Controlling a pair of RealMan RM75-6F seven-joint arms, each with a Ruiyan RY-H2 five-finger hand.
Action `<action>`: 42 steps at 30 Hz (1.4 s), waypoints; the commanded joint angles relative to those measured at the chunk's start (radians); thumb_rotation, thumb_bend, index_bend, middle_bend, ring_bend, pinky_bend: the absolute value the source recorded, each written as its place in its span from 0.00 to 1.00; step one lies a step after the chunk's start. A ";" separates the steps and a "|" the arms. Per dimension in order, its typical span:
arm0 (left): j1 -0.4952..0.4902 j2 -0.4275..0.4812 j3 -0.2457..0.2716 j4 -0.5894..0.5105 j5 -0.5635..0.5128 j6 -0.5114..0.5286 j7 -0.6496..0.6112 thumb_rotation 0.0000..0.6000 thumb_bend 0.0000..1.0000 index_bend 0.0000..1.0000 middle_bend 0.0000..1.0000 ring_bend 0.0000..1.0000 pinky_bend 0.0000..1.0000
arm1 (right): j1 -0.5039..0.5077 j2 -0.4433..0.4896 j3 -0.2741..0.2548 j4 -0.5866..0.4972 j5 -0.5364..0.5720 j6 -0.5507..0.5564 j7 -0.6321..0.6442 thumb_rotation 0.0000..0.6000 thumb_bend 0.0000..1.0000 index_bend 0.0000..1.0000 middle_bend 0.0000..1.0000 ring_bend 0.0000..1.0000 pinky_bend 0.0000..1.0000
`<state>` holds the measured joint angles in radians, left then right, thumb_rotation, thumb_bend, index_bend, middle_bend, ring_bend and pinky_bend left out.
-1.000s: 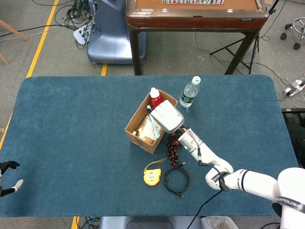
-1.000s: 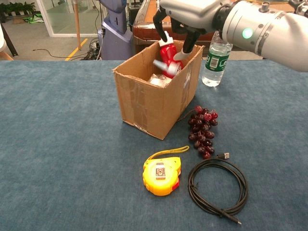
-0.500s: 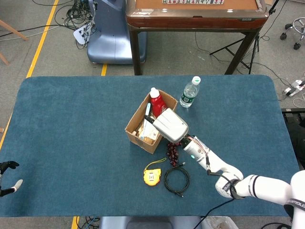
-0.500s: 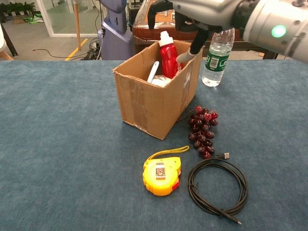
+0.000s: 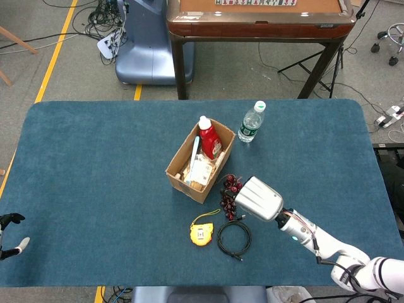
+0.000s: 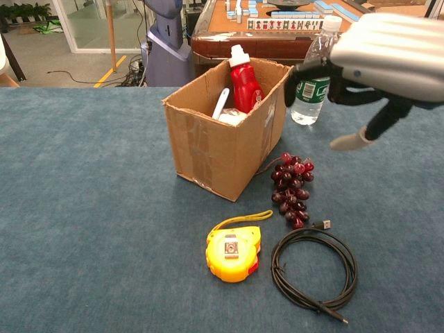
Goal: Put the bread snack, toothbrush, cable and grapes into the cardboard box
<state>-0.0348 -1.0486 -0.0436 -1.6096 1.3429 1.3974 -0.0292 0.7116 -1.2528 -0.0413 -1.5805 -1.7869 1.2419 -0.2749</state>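
At the far left edge of the head view the left hand [image 5: 11,235] hovers above the bench's edge, as it did a second ago; it holds nothing, and its fingers seem a little apart, though it is too small to be sure. Moving right, the cardboard box [image 6: 222,149] stands open in the middle; inside it the toothbrush [image 6: 220,103] now leans upright against the wall, beside a red bottle [image 6: 244,82], and the bread snack [image 5: 201,173] lies at the bottom; a second ago the right hand was above the box with the toothbrush between its fingers, so this item is delivered. In front of the box lies a yellow tape measure [image 6: 234,251], which is not part of the task. Right of the box the grapes [image 6: 292,189] lie just beside its wall, and the cable [image 6: 313,270] is coiled in front of them; both are still on the bench. Behind them stands a water bottle [image 6: 311,83]. The right hand [image 6: 378,66] has moved back from the box and hovers above the grapes, empty, fingers apart and pointing sideways; probably the grapes are the next to take.
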 commanded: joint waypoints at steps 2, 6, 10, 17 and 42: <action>-0.001 -0.002 -0.001 0.002 -0.006 -0.004 0.003 1.00 0.21 0.38 0.40 0.31 0.49 | -0.032 0.001 -0.053 0.047 -0.050 0.012 0.057 1.00 0.00 0.38 1.00 1.00 0.99; -0.002 -0.003 -0.002 0.005 -0.010 -0.006 0.003 1.00 0.21 0.38 0.41 0.31 0.49 | -0.047 -0.002 -0.088 0.068 -0.081 0.002 0.085 1.00 0.00 0.39 1.00 1.00 0.99; -0.002 -0.004 -0.002 0.006 -0.010 -0.006 0.005 1.00 0.21 0.38 0.40 0.31 0.49 | -0.055 0.003 -0.116 0.063 -0.108 -0.020 0.082 1.00 0.00 0.40 1.00 1.00 0.99; 0.000 -0.005 -0.002 0.010 0.002 0.003 -0.006 1.00 0.21 0.38 0.40 0.31 0.49 | -0.059 0.037 -0.159 0.009 -0.141 -0.082 0.051 1.00 0.00 0.43 1.00 1.00 0.99; 0.006 -0.006 -0.002 0.018 -0.021 -0.005 -0.003 1.00 0.21 0.38 0.40 0.31 0.49 | -0.052 -0.008 -0.158 0.020 -0.105 -0.264 -0.009 1.00 0.12 0.47 1.00 1.00 0.99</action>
<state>-0.0288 -1.0554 -0.0460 -1.5918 1.3224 1.3925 -0.0321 0.6581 -1.2583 -0.2009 -1.5629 -1.8934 0.9805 -0.2855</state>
